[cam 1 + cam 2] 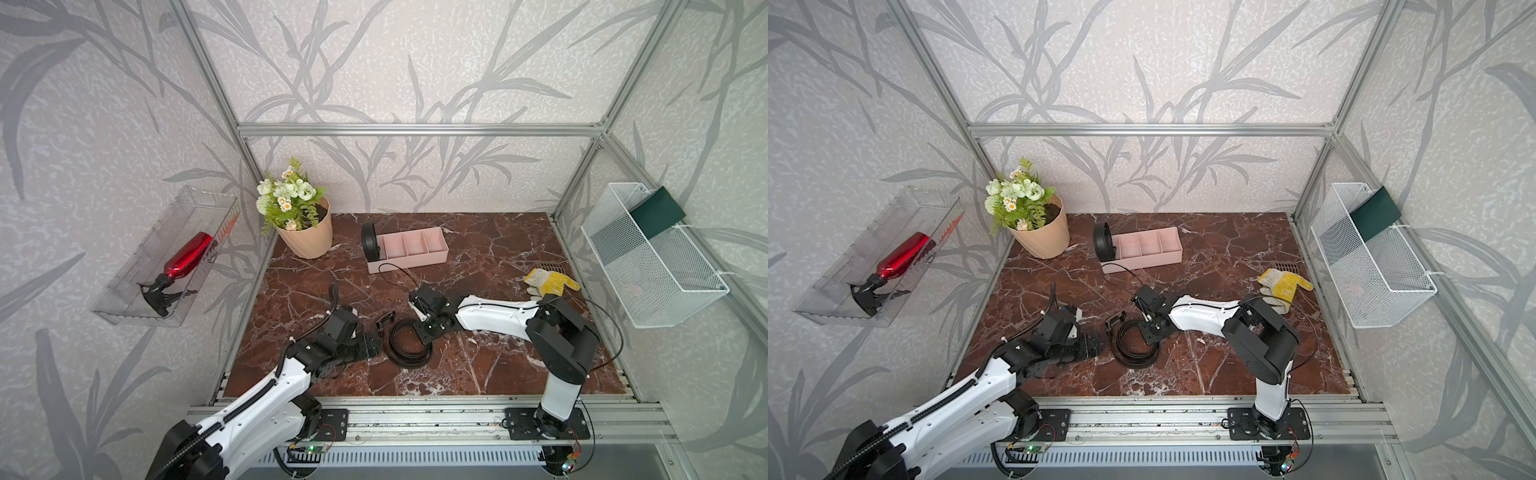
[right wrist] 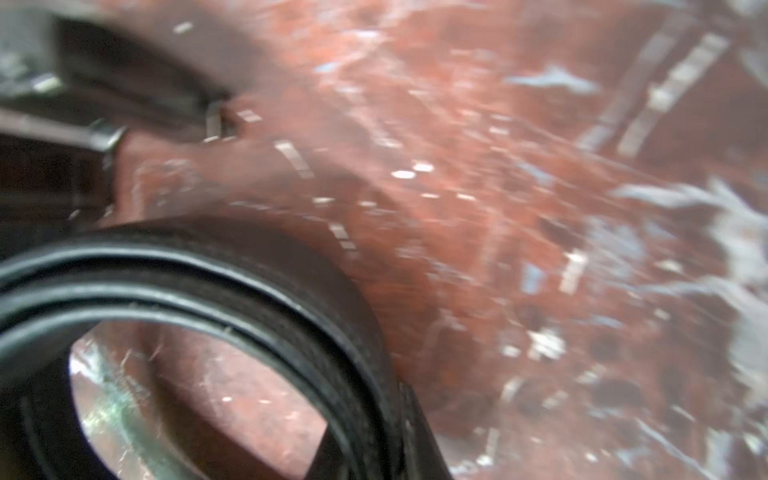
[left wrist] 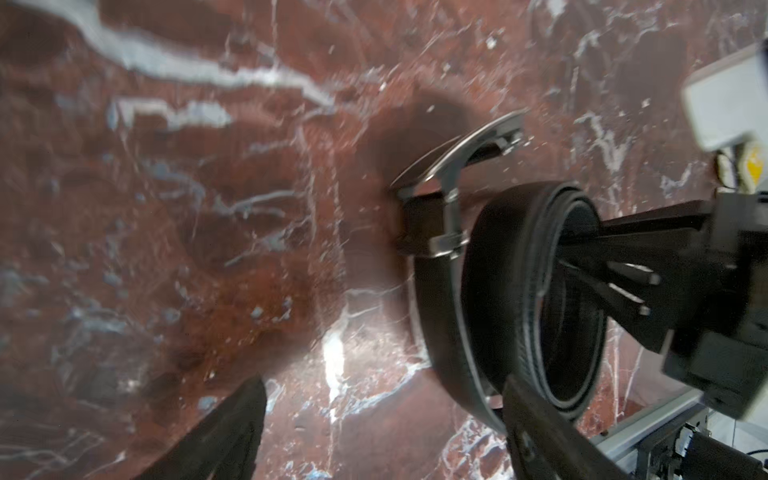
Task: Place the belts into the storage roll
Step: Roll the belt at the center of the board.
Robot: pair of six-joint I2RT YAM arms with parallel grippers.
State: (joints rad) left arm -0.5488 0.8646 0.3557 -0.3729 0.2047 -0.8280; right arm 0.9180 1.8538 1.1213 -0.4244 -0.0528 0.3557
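One black belt [image 1: 409, 347] [image 1: 1136, 347] lies coiled on the marble near the front, its metal buckle [image 1: 386, 322] [image 3: 453, 166] to the left of the coil. My right gripper [image 1: 424, 332] [image 1: 1148, 330] [image 2: 374, 440] is shut on the coil's wall [image 2: 249, 282], one finger inside the ring and one outside. My left gripper [image 1: 370, 345] [image 1: 1096, 347] [image 3: 382, 415] stands open just left of the coil [image 3: 498, 291], with only marble between its fingers. A second coiled belt [image 1: 371, 243] [image 1: 1104, 243] stands on edge in the left end compartment of the pink storage roll [image 1: 415, 262] [image 1: 1150, 264].
A peach flowerpot [image 1: 307, 239] stands at the back left. At the right edge a yellow work glove [image 1: 548, 282] lies beside a floor grille [image 1: 550, 266]. A wire basket [image 1: 652, 257] hangs on the right wall and a clear bin [image 1: 124, 299] with a red spray bottle on the left wall. A thin cable [image 1: 399, 270] loops before the storage roll.
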